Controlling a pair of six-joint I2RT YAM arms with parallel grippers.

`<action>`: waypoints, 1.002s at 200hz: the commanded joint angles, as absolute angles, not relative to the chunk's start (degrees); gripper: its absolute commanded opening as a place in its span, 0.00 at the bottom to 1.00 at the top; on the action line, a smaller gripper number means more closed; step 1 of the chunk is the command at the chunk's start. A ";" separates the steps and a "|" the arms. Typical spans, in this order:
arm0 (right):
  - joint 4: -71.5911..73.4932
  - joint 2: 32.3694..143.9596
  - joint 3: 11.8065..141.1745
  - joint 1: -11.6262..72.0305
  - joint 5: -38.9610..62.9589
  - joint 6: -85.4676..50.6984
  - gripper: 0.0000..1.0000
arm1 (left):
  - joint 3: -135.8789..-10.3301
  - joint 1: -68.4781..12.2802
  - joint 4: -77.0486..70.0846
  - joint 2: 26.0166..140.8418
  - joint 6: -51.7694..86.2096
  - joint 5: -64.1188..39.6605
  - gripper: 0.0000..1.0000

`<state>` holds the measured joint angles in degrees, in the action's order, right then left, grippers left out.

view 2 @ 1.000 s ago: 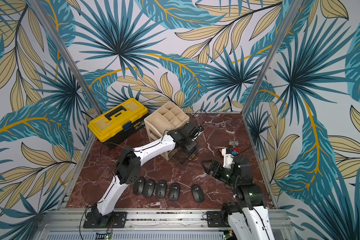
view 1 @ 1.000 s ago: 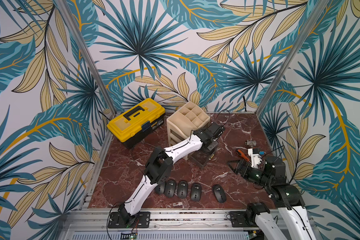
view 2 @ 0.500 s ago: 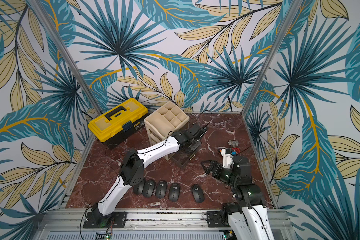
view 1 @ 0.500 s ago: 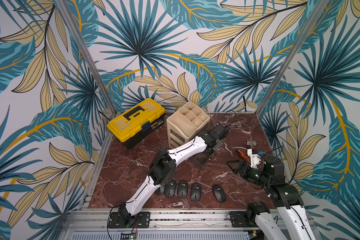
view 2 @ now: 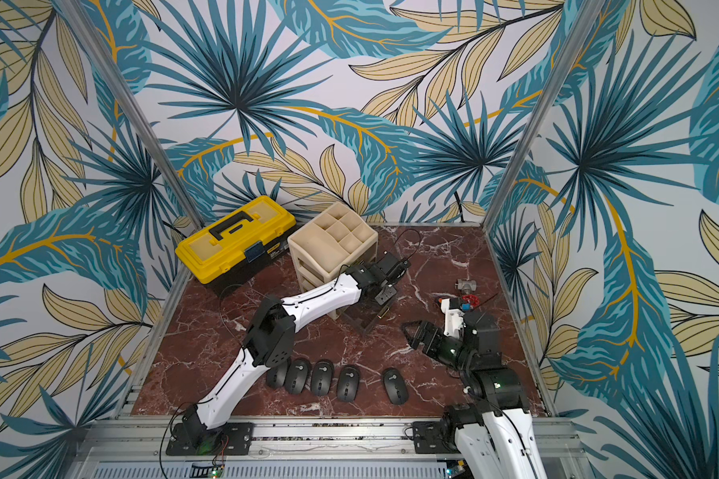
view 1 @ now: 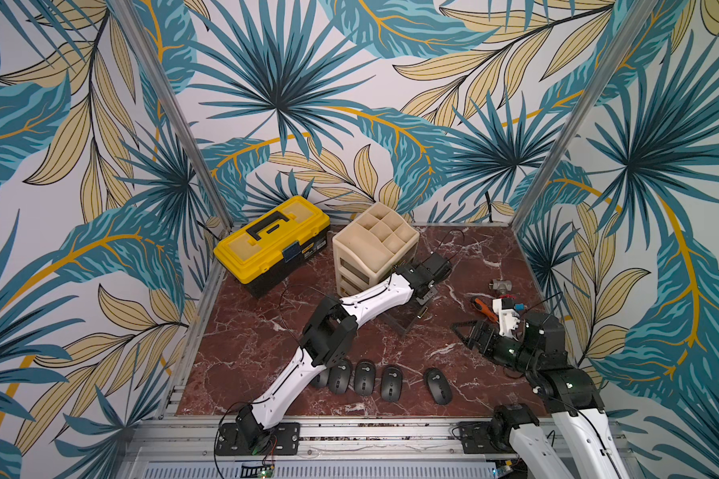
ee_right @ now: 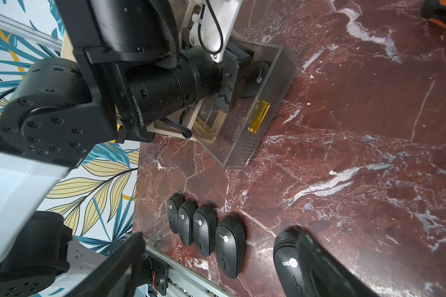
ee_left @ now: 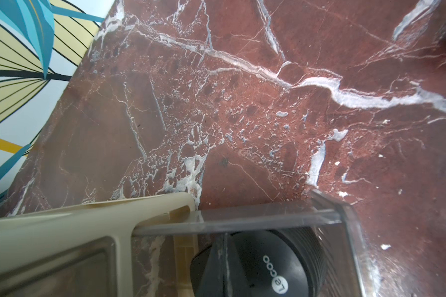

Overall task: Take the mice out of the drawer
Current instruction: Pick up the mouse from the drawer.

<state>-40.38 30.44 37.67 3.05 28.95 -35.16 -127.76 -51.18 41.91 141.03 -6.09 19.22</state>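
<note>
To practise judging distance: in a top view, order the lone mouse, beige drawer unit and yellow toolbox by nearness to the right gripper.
1. Lone mouse, front, by the right gripper.
2. Beige drawer unit, centre back.
3. Yellow toolbox, far back corner.

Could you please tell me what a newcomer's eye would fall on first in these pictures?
First, the row of five dark grey oval computer mice lined up along the front edge of the red marble table. Next, the white left arm reaching into the clear plastic drawer pulled open from the beige plastic organiser, where a sixth mouse lies. The bright yellow plastic toolbox stands at the back, beside the organiser.
</note>
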 commanded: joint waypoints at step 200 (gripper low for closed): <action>-40.67 29.09 35.77 2.99 28.99 -34.21 0.94 | -130.79 -50.36 54.63 143.90 -7.59 18.82 0.00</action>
<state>-40.45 29.67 36.95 3.05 28.93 -35.11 -129.71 -50.57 46.70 144.35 -7.68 21.56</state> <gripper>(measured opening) 0.935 0.043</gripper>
